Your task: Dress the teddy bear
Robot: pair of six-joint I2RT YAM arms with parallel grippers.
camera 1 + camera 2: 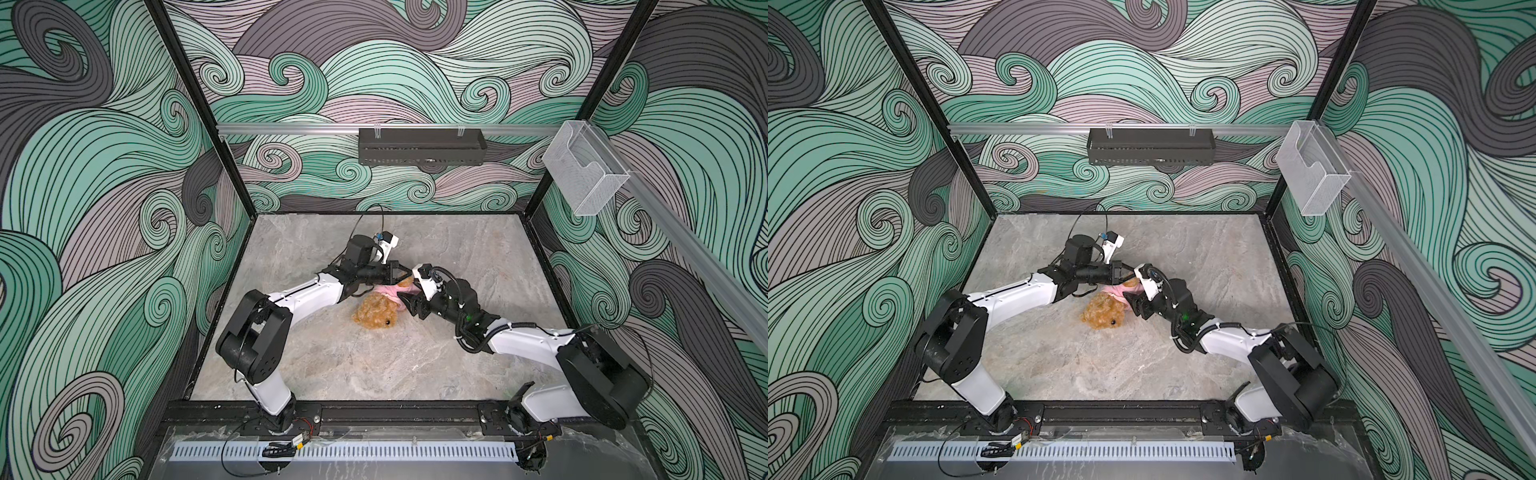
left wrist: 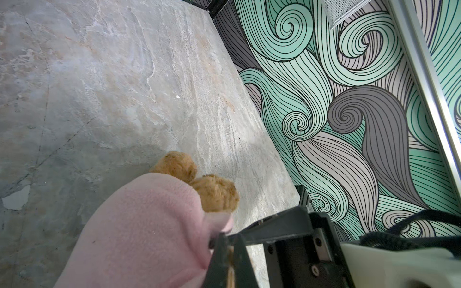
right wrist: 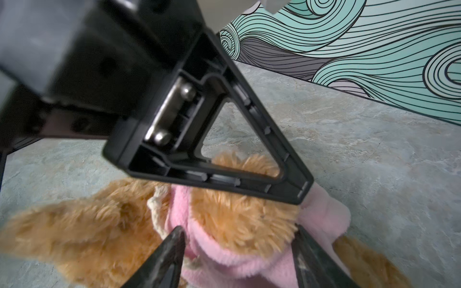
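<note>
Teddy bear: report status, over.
Left jaws shut on pink garment. Right jaws open, straddling teddy bear. Bear lying on table, garment partly over its body, head bare. Nothing in the way.

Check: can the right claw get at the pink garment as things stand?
Probably yes. The right claw is open right at the garment on the bear, nothing between. The left claw, shut on the garment's edge, crowds it closely.

At the middle of the bench [image 1: 324, 365] the teddy bear [image 1: 374, 313] lies, head toward the front edge, pink garment [image 1: 392, 291] over its body; left gripper [image 1: 406, 272] and right gripper [image 1: 407, 305] both reach it
</note>
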